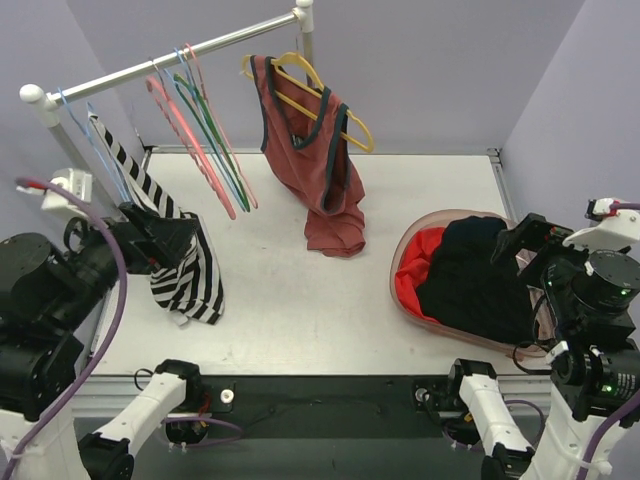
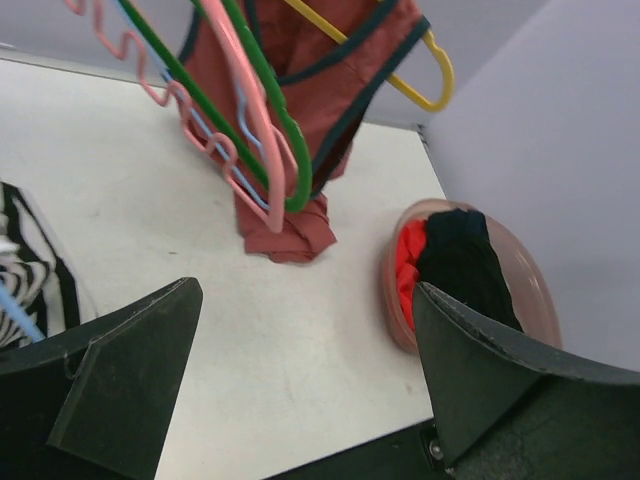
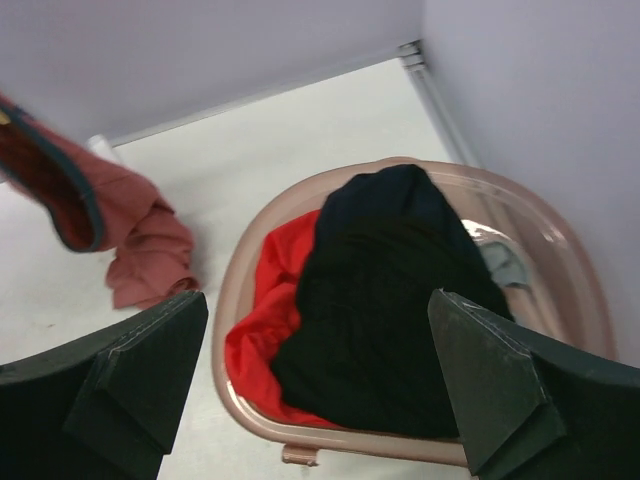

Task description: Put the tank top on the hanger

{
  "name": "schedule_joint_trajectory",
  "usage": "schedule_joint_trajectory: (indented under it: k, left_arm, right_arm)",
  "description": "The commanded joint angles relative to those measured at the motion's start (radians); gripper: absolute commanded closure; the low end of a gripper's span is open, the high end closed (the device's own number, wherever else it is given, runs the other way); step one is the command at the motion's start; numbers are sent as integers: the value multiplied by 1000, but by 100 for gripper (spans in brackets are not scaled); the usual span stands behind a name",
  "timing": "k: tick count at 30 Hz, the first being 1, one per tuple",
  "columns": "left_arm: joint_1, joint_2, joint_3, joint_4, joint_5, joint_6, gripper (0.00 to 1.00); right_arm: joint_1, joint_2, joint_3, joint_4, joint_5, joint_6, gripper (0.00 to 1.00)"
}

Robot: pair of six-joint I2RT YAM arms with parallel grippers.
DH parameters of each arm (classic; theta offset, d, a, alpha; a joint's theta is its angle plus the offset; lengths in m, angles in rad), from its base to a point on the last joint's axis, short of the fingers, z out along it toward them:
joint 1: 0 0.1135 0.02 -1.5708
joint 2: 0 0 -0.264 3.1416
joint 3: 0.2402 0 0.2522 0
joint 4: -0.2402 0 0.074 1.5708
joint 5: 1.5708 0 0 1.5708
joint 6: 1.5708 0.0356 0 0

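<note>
The black-and-white striped tank top (image 1: pixel 185 270) hangs at the left end of the rack, draped down to the table. Its top is on the thin light-blue hanger (image 1: pixel 105 160), which hooks over the rail. In the left wrist view the striped fabric (image 2: pixel 30 270) and a piece of the blue wire (image 2: pixel 14 315) show at the left edge. My left gripper (image 1: pixel 172 240) is right beside the hanging top, open and empty (image 2: pixel 300 370). My right gripper (image 1: pixel 525 245) hovers over the basket, open and empty (image 3: pixel 315 380).
A white rail (image 1: pixel 170 58) carries pink (image 1: pixel 195 150) and green (image 1: pixel 215 140) hangers and a yellow hanger (image 1: pixel 345 115) with a rust-red tank top (image 1: pixel 320 170). A pink basket (image 1: pixel 405 290) at the right holds black (image 1: pixel 475 275) and red (image 1: pixel 420 260) garments.
</note>
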Motion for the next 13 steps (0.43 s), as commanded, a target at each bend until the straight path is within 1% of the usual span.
schedule_joint_trajectory:
  k: [1,5,13]
  left_arm:
    - [4,23,-97,125,241,-40,3]
    - [6,-11,-154,160,270,-73,3]
    - [6,-23,-161,154,284,-71,3]
  right_arm:
    - [-6,21,82,-99,221,-50,0]
    - [-6,1,96,-130,253,-85,0]
    - [-6,-12,90,-153,264,-78,0]
